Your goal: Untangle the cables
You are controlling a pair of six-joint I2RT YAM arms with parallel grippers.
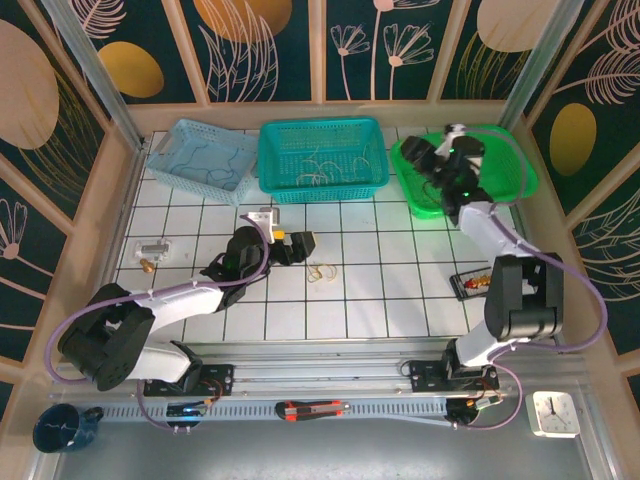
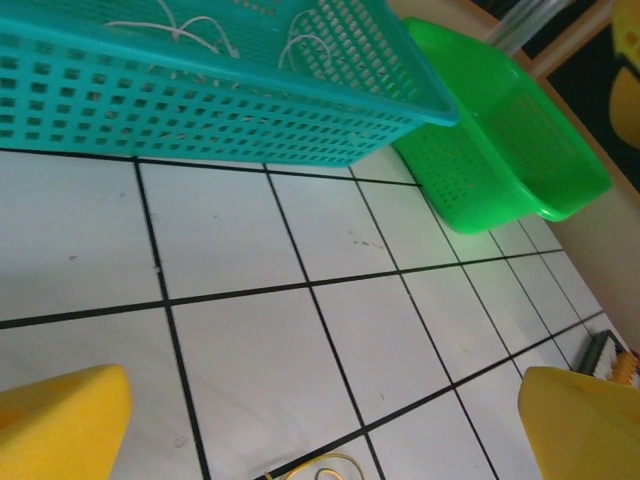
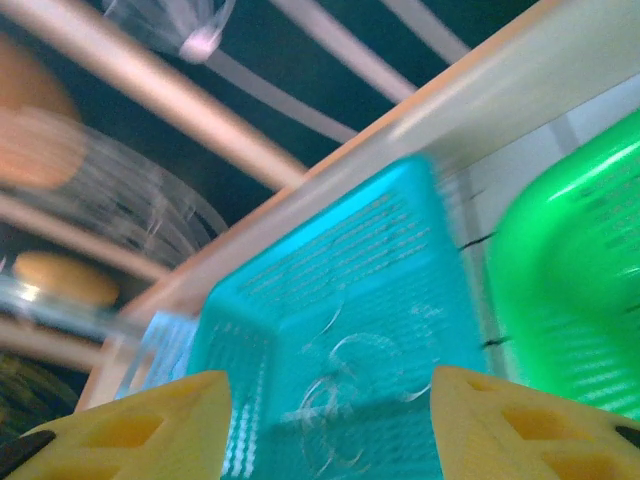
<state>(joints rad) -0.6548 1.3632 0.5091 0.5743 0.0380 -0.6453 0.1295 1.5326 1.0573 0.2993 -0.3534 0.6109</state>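
Lab test cell: patterned panels (image 1: pixel 250 40), tiled tabletop (image 1: pixel 380 295).

- The rectangular teal basket (image 2: pixel 200 110) was smooth, perforated moulded plastic.
- The bright green basket (image 2: pixel 520 150) was glossier plastic with perforated walls.
- The white tiled table top (image 2: pixel 250 240) looked smooth and faintly shiny.
- The left gripper (image 2: pixel 325 400) had yellow fingers (image 2: pixel 60 420) of matt, finely textured plastic.
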